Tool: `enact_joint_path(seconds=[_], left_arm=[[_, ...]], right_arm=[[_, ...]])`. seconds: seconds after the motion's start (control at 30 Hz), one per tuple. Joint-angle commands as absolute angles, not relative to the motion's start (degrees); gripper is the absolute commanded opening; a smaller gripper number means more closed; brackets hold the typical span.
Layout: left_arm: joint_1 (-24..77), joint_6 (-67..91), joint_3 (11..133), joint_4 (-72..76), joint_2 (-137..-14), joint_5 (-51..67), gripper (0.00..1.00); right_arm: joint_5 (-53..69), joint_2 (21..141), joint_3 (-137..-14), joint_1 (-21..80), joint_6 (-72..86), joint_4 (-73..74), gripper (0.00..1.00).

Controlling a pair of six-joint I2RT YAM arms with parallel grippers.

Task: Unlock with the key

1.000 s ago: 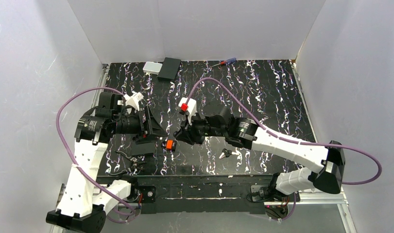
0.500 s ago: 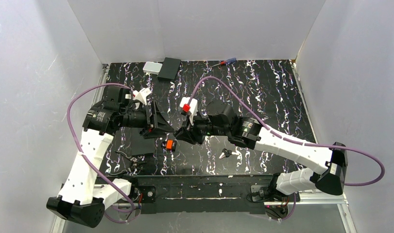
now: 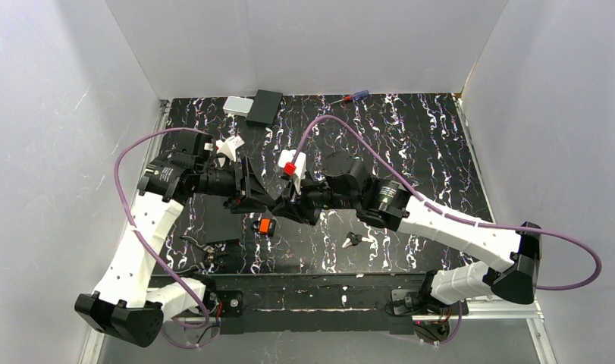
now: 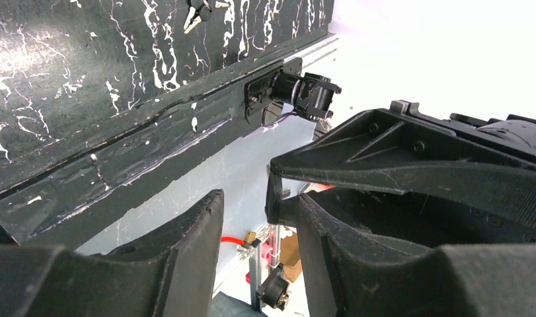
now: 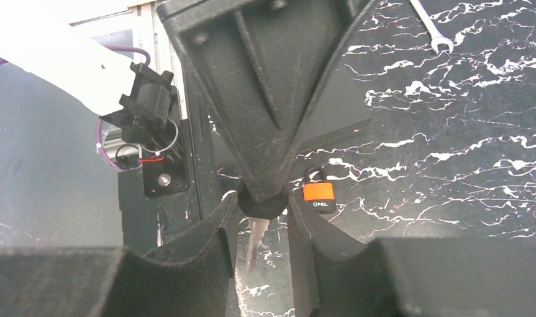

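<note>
Silvery-bladed key (image 5: 254, 236) hangs pinched in the right hand (image 5: 262, 212); its dark head is half hidden behind the part-open left hand (image 4: 245, 198), which grips nothing.

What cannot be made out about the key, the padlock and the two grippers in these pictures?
- Top view: the key is hidden where the left gripper and right gripper meet.
- Right wrist view: the left gripper covers the key's head; touching or not is unclear.
- Left wrist view: the right gripper's body blocks the key; the padlock is out of frame.
- All views: the padlock's keyhole is not visible.
</note>
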State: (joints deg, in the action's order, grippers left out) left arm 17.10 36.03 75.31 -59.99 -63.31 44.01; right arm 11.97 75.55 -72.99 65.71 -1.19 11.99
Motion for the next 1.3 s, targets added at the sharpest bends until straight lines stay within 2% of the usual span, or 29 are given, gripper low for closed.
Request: enact_joint_path(seconds=[0.0,0.5,0.9,1.03,1.2,1.27], left_arm=[[17.4,35.4,77.7,-60.0,-63.7,45.2,0.41],[17.6,34.8,76.9,-59.9,-64.3,46.6,0.31],[18.0,35.0,75.7,-59.9,-64.0,46.9,0.29],[18.0,35.3,75.2,-59.9,-63.6,47.3,0.22],[18.0,36.0,74.7,-59.9,-63.3,47.4,0.03],[18.0,36.4,74.5,-59.9,-63.2,47.3,0.0]], right_arm=[[13.2,75.7,-76.2,66.2,-3.0,10.9,0.29],[14.5,77.0,-76.9,66.3,-3.9,9.3,0.29],[13.3,78.1,-77.5,66.3,-4.6,7.9,0.29],[12.3,78.2,-77.4,66.3,-5.3,7.2,0.29],[12.0,78.2,-77.2,66.3,-5.4,6.5,0.29],[11.9,78.1,-77.1,66.3,-5.3,6.3,0.3]])
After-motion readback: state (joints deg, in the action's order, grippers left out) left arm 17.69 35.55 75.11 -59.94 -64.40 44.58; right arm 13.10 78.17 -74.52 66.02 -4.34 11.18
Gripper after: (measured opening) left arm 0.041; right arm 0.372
